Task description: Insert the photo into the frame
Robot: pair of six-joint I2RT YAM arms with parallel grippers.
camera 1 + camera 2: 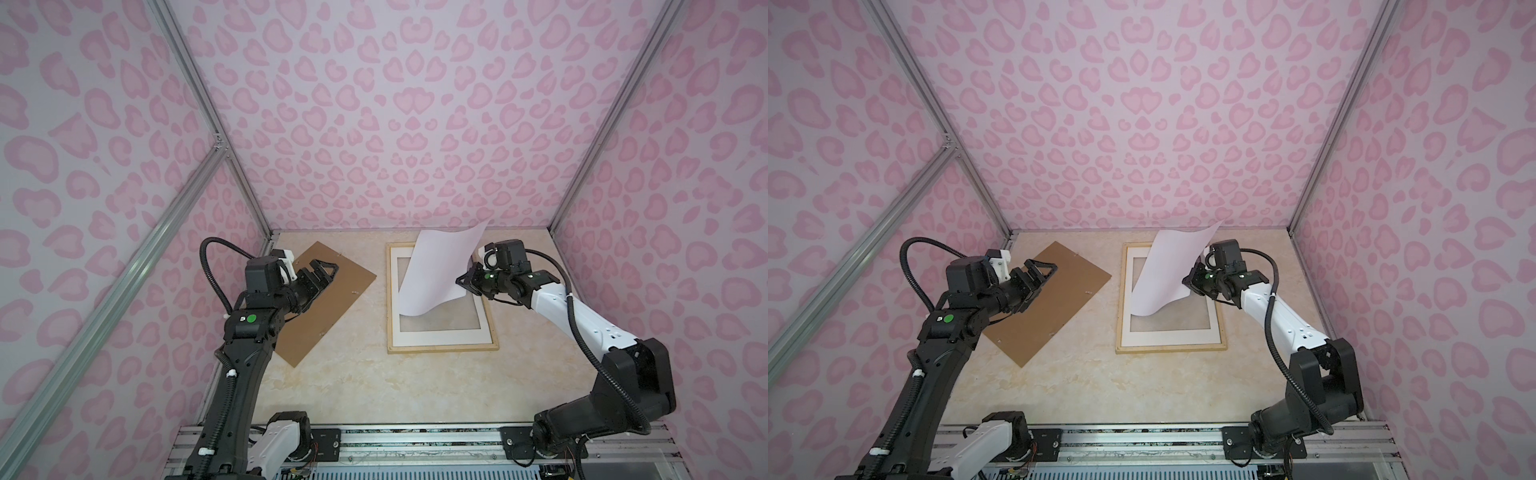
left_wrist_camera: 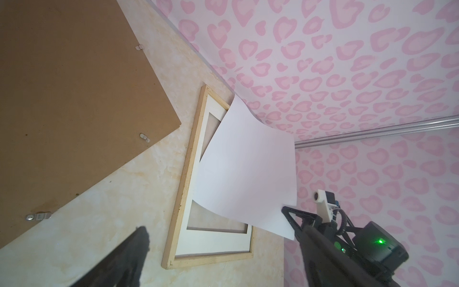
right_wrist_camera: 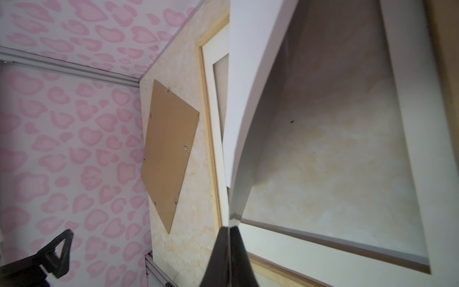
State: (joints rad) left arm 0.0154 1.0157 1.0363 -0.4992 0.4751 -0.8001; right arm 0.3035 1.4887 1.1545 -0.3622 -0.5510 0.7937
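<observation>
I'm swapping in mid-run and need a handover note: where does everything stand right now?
Right pincer: shut on an edge of the photo; the sheet curls above the frame, white back showing.
Left pincer: open, empty, over the brown backing board.
Done: photo held over the frame, which holds the white mat.
Left: lay it flat in the frame, release.

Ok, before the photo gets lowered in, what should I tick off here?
1. Right gripper shut on the photo: ok.
2. Frame flat, white mat seated inside: ok.
3. Brown backing board clear of the frame: ok.
4. Photo square to the frame: not ok, tilted and curled.
5. Printed side facing down: cannot tell, only white shows.
6. Left gripper open and empty: ok.
</observation>
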